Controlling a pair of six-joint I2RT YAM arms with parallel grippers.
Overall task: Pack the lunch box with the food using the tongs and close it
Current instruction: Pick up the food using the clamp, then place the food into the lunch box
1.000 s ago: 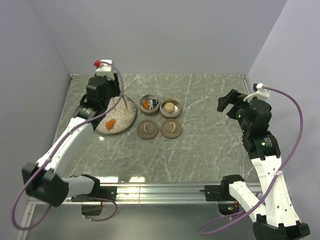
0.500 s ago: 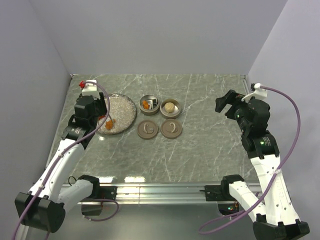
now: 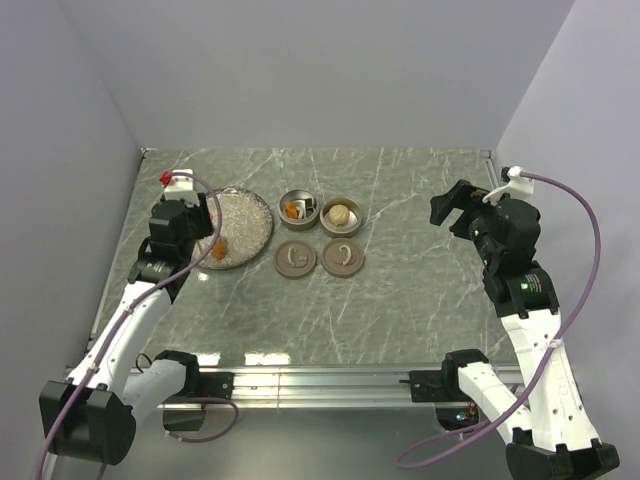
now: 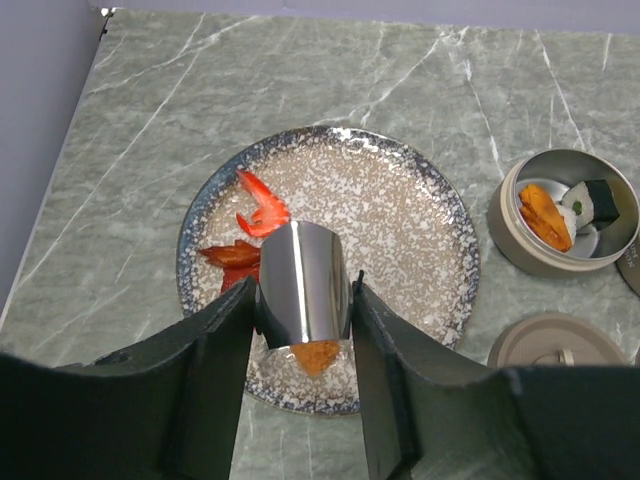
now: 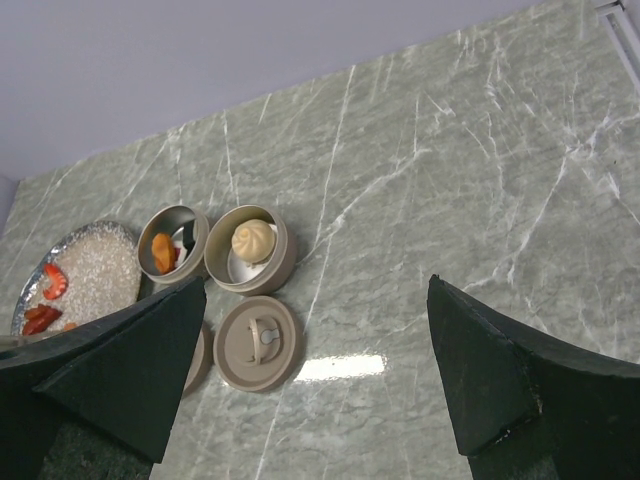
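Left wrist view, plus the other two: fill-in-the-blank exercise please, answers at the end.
The left pincer grips the tongs; the food piece at their tips is ____.
The loose pieces on the plate are ____.
The right pincer is open and holds ____.
In front of the open tins lie ____ lids.
Missing: orange; red; nothing; two.

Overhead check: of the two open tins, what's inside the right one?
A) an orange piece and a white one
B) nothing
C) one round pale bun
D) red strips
C: the right tin holds a single round pale bun, while the orange piece sits in the left tin.
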